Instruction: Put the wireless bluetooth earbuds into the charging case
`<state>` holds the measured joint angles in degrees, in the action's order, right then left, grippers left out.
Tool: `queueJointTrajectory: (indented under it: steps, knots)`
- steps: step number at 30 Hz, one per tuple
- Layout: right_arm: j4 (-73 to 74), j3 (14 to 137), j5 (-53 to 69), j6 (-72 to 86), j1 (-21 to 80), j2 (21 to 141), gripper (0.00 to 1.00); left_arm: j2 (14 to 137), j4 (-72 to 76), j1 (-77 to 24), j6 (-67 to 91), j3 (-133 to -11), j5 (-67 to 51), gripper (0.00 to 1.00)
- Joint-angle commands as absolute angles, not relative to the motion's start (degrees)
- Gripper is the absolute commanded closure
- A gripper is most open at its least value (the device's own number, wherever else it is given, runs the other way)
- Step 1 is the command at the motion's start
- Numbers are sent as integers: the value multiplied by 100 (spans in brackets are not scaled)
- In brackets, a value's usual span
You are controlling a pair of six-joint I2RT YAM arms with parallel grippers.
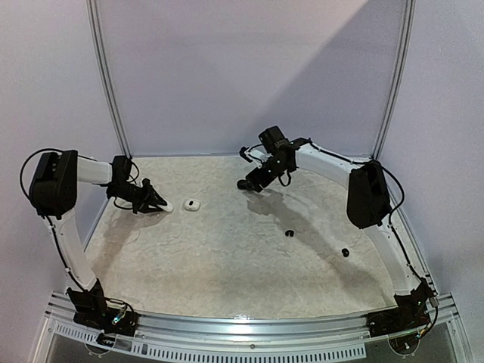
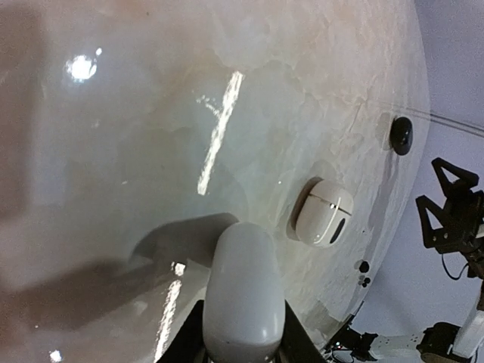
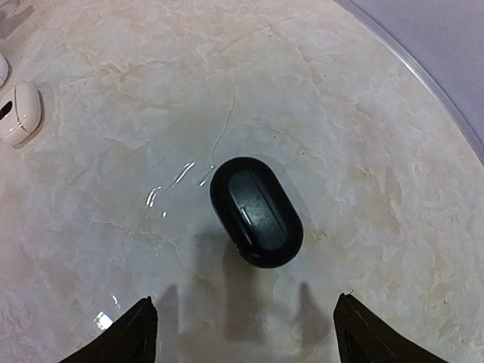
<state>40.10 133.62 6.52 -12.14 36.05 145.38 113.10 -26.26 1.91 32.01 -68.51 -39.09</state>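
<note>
Right wrist view shows the right pincer (image 3: 246,302) spread wide above the black case (image 3: 255,212) on the bench (image 3: 378,113); the left pincer (image 2: 242,336) grips a white case (image 2: 242,291). The black earbuds (image 1: 289,232) lie loose, well apart from the black case. The step looks like case pickup, so the next move calls for lowering and closing.

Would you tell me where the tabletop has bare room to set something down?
The marbled tabletop is bare from its near edge up to the two small black earbuds. The far strip is crowded: left gripper holding a white oval case, a second white case, black oval case, open right gripper.
</note>
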Motion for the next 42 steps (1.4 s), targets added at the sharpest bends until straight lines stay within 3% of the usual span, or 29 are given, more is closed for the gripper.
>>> queueJointTrajectory:
  steps: [1,5,8,9,16,23,27,31,35,42]
  knots:
    - [3491,14111,1032,-1277,3514,15113,18,11473,-2663,375,3204,-7089,-3919,73]
    - [3442,14587,1034,-1274,3508,15502,17,11552,-3040,488,3065,-7088,-3567,41]
    - [3354,14641,958,-1196,3491,15527,15,11505,-3290,510,2994,-7144,-3251,11]
    - [3416,14675,955,-1136,3491,15546,14,11465,-3420,510,2945,-7201,-3105,8]
    - [3516,14693,1344,-161,3442,15574,13,11249,-4302,346,1680,-8280,-2423,5]
    - [2254,13767,1713,1873,3083,14941,11,11755,-5310,-824,-2531,-10940,-2095,6]
    - [1501,13106,1925,3020,2833,14691,11,12464,-5608,-1435,-3685,-12064,-2269,4]
    - [662,12044,2190,4026,2750,14198,9,13552,-6018,-1980,-3914,-13362,-2784,1]
    - [678,11664,2067,4100,2750,13906,10,14563,-5792,-2435,-3708,-14249,-2504,1]
    - [-428,11691,2230,5818,2783,14677,25,15117,-4454,-2544,-1977,-14456,-2301,2]
